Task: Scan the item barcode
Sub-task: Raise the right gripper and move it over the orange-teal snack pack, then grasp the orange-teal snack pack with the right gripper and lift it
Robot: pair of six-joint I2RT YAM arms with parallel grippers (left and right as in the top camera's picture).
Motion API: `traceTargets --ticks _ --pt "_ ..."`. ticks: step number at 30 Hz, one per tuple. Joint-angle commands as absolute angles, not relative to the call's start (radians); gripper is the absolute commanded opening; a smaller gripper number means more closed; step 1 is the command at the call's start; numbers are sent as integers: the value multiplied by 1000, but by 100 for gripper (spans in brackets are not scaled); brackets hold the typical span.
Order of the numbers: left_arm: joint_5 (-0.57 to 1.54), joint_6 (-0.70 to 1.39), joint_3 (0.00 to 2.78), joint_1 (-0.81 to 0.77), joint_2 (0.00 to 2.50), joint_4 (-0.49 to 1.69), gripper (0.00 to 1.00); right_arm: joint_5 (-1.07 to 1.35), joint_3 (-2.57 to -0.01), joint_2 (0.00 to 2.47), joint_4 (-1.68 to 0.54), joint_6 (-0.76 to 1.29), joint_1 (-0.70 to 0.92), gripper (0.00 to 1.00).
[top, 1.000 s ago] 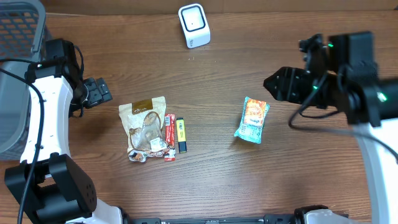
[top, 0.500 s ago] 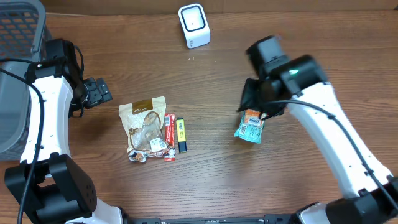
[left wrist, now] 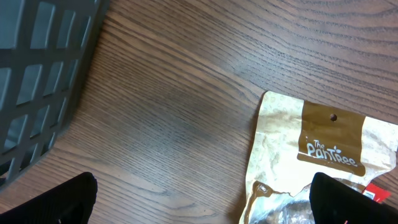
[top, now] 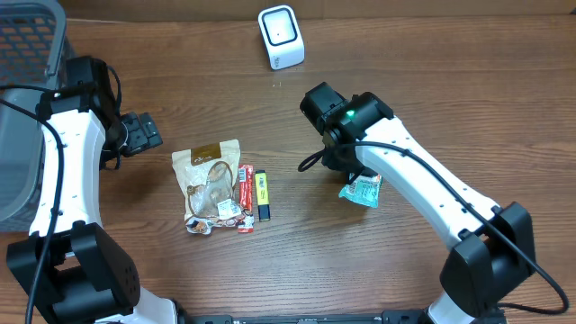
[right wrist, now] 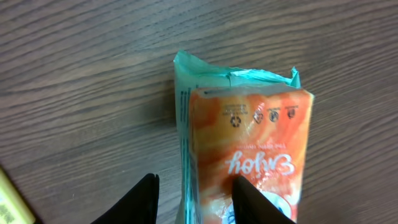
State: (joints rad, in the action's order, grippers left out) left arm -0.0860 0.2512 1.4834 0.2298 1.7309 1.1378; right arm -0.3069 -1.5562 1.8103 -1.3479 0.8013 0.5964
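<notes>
Since a second ago, the right arm has swung in from the table's right edge towards the centre and come down over the snack packet [top: 365, 190]. The packet itself has not shifted. It lies flat on the wooden table [top: 432, 81], right of centre, with only its lower teal end showing past the arm in the overhead view.

Right gripper [right wrist: 199, 198]: fingers apart, held above the packet. One fingertip [right wrist: 144, 200] sits over bare wood just beside the packet's edge, with a strip of table between them. The other fingertip overlaps the orange printed face. No clamp on the packet is evident.

Left gripper [left wrist: 202, 196]: fingers spread wide and holding nothing. It sits at the table's left side, between the grey basket [top: 27, 54] and the brown pouch [top: 210, 175].

The white scanner [top: 281, 36] stands at the far edge of the table, well apart from the packet. A red packet [top: 245, 193] and a yellow item [top: 262, 193] lie just beside the pouch, on its right.
</notes>
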Motion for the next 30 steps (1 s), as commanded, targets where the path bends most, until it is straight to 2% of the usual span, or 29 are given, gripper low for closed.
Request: traceTargets --ticks 1,15,18,22,30 --pt "-85 239 1488 228 1728 1140 100 -345 -1545 1813 -1339 818 599 38" --pt "-84 239 1488 228 1728 1140 100 -377 -1478 1814 -1321 813 599 32" --pt "-85 239 1488 228 1728 1140 100 -377 -1460 1814 -1312 811 599 25" --pt "-84 239 1488 228 1728 1140 100 -377 -1473 1813 -1311 760 599 4" --pt "-84 239 1488 228 1728 1140 99 -377 -1663 1812 -1367 707 599 4"
